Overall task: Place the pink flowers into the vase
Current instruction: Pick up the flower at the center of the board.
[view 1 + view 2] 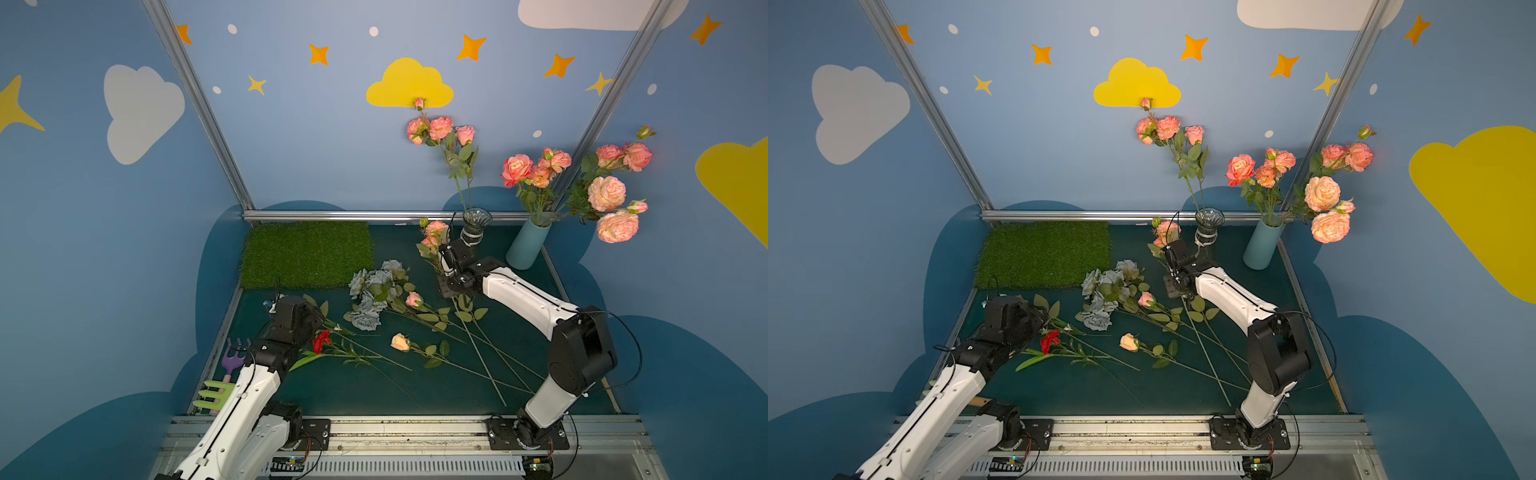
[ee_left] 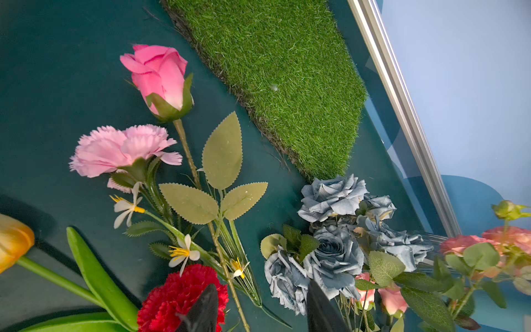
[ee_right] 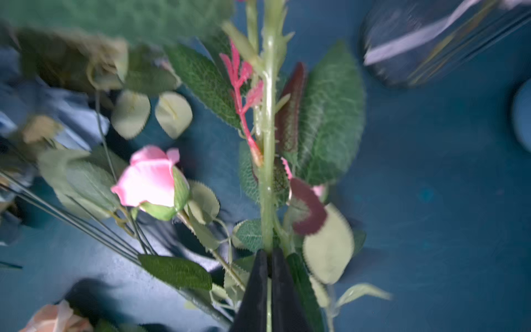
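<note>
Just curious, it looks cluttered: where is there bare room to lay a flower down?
The grass mat is bare. So is the table strip between the stem ends and the front rail, and the patch between right arm and teal vase. The middle is crowded: grey-blue flowers, pink flowers and a red flower lie tangled.

Pink flowers (image 1: 440, 128) coral-pink, green leaves. Glass vase (image 1: 473, 232) clear, ribbed. Tall vase (image 1: 527, 247) pale teal. Bench (image 1: 415, 390) dark teal; grass mat (image 1: 307, 253) green. Carnation (image 1: 321, 341) red.
</note>
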`<state>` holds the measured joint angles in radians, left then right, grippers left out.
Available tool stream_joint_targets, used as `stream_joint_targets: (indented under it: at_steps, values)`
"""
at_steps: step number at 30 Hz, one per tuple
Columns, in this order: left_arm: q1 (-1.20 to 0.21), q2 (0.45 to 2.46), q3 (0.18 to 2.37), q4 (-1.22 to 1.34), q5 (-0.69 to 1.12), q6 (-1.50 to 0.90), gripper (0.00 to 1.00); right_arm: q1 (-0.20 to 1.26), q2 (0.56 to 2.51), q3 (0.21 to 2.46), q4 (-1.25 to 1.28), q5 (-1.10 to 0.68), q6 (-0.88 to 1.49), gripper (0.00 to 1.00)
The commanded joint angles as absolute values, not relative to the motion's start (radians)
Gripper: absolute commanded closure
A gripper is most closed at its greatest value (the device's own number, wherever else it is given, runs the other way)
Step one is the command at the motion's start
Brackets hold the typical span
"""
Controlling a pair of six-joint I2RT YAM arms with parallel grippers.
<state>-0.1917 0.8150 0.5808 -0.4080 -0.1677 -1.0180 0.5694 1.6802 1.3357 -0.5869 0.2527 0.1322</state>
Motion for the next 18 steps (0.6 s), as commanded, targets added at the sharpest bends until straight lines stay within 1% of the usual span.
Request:
stream_joint_targets:
  at_steps: [1, 6, 9, 12, 18]
  values:
    - [-0.189, 0.807, 0.577, -0.385, -0.155, -1.008, 0.49, 0.586, 1.623, 1.341, -0.467, 0.341, 0.090, 1.00]
    - [-0.190, 0.807, 0.572, -0.373, -0.158, -0.999, 0.49, 0.605, 1.540, 1.312, -0.286, 0.426, 0.041, 1.00]
    - [-0.189, 0.814, 0.571, -0.361, -0.161, -0.992, 0.49, 0.613, 1.475, 1.297, -0.163, 0.436, 0.006, 1.00]
    - [-0.189, 0.826, 0.572, -0.347, -0.160, -0.986, 0.49, 0.616, 1.407, 1.227, 0.100, 0.436, -0.057, 1.00]
    - [-0.187, 0.866, 0.575, -0.313, -0.147, -0.980, 0.49, 0.611, 1.414, 1.357, 0.230, 0.488, -0.140, 1.00]
